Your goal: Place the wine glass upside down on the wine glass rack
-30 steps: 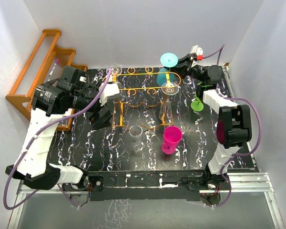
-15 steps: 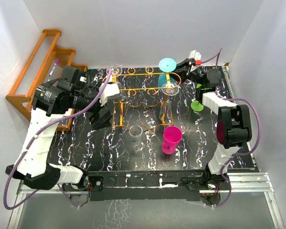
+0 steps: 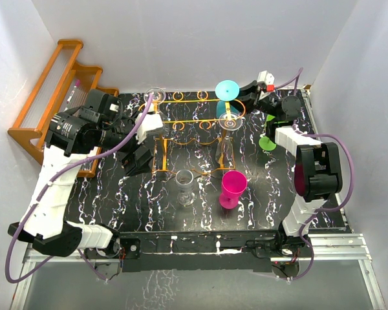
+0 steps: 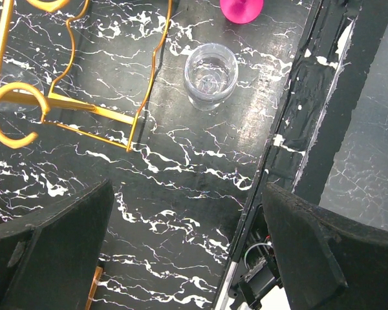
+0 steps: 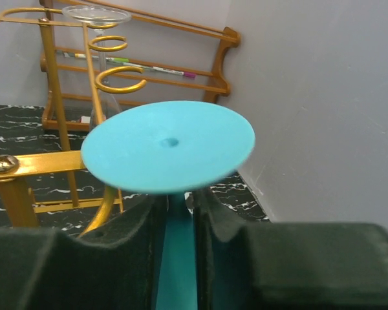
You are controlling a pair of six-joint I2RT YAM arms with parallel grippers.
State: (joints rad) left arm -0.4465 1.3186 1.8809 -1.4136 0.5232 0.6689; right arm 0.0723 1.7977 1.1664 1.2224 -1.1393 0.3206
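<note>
The orange wire wine glass rack point(image 3: 197, 119) stands at the back middle of the table. My right gripper point(image 3: 244, 91) is at its right end, shut on the stem point(image 5: 178, 258) of an upside-down teal wine glass point(image 3: 226, 88), with the round foot point(image 5: 168, 145) up, beside the rack's rail point(image 5: 26, 165). Two clear glasses point(image 3: 156, 92) point(image 3: 229, 120) hang upside down in the rack. My left gripper point(image 3: 137, 155) is open and empty at the rack's left side. Another clear wine glass point(image 3: 185, 187) stands upright in front of the rack; it also shows in the left wrist view point(image 4: 211, 81).
A pink glass point(image 3: 233, 187) stands near the front right of the rack. A green glass point(image 3: 267, 142) stands by the right arm. An orange wooden stepped shelf point(image 3: 52, 97) stands at the far left against the wall. White walls enclose the table.
My right gripper has carried the teal glass slightly left and nearer, toward the rack's right end. The left arm has hardly moved.
</note>
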